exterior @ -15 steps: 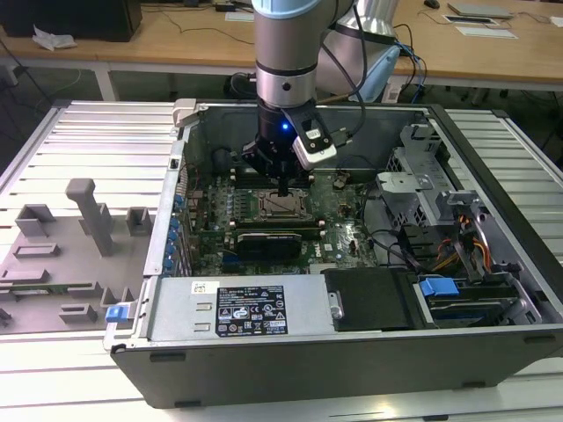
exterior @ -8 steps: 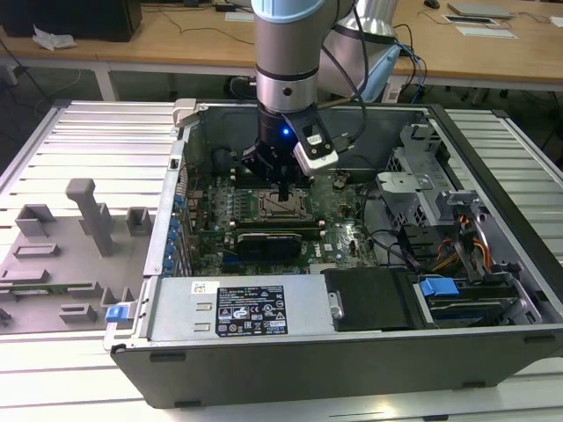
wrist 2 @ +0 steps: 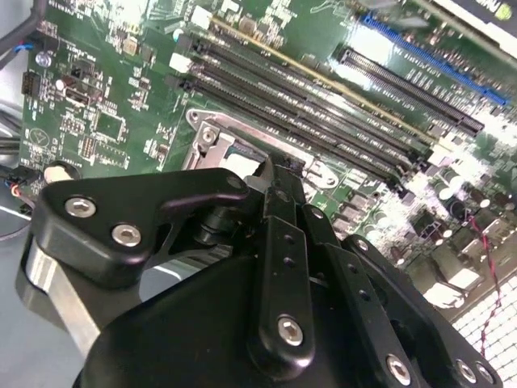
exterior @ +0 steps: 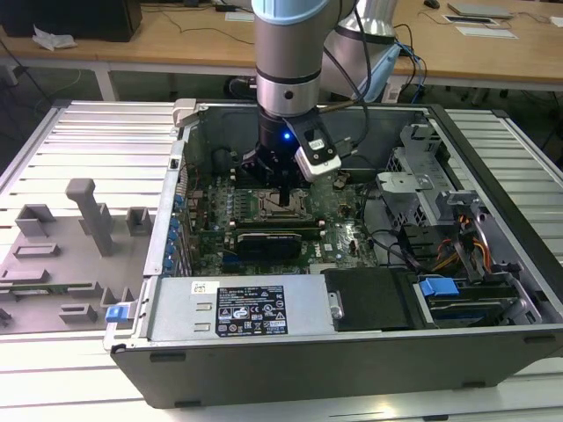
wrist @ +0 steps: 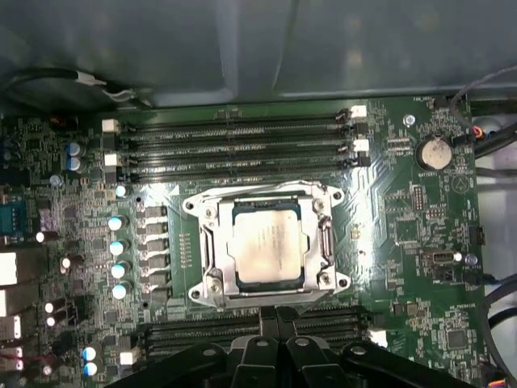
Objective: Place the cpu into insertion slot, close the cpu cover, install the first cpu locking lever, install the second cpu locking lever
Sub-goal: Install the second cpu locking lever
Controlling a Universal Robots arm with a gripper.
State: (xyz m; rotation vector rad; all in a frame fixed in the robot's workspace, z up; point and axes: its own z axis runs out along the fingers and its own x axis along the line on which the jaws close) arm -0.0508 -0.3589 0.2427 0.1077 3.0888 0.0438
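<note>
Here, on the exterior view's left, a grey moulded fixture tray (exterior: 75,255) with upright blocks lies on the ribbed metal surface (exterior: 79,132), just beside the open computer case (exterior: 352,360). Inside the case a green motherboard (exterior: 339,237) lies flat, with a boxy silver power supply (exterior: 233,308) along the case's near wall and a bundle of cables and drive bays at the exterior view's right.

In the first wrist view the insertion slot (wrist: 212,242) sits mid-board, a bright metal rim with screws at its corners. The cpu (wrist: 268,242), a flat square with a pale, dull metal top, lies seated in the slot. The cpu cover (wrist: 319,242), a thin frame plate with a square window, appears to lie down around the chip. Long black memory slots (wrist: 234,137) run parallel just beside the slot.

The arm stands near vertical over the motherboard, wrist pointing down. The gripper (wrist: 277,311) hovers at the slot's edge; its black fingers (wrist 2: 279,218) are pressed together, holding nothing.
</note>
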